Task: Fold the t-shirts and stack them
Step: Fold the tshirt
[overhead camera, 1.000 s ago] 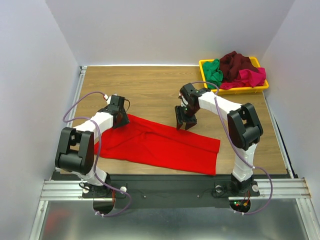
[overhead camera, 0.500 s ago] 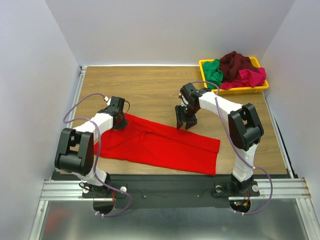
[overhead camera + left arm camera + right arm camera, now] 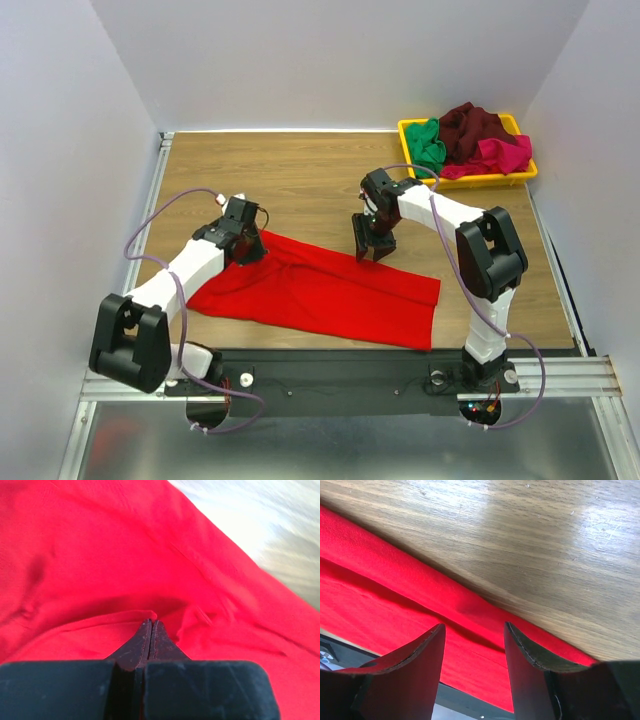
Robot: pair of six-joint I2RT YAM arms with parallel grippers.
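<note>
Where the red shirt (image 3: 320,290) lies, it is spread flat and long across the near part of the worktop (image 3: 290,170), running from the left arm's side down to the right, close to the front edge. Its far left corner is bunched, and the cloth puckers there in ridges that run to the tips of the left claw (image 3: 250,250). In the left wrist view that claw (image 3: 151,630) has its jaws pressed together with no gap, a raised fold of red cloth pinched at their tips.

The right claw (image 3: 372,248) hangs over the shirt's far edge, about midway along it. In the right wrist view its jaws (image 3: 475,627) stand partly apart with nothing between them; below them are the red hem and bare wood.

Well apart from all this, at the far right corner, a yellow tray (image 3: 404,135) holds the green shirt (image 3: 428,143), the maroon shirt (image 3: 472,125) and the pink shirt (image 3: 505,155), heaped and crumpled together.
</note>
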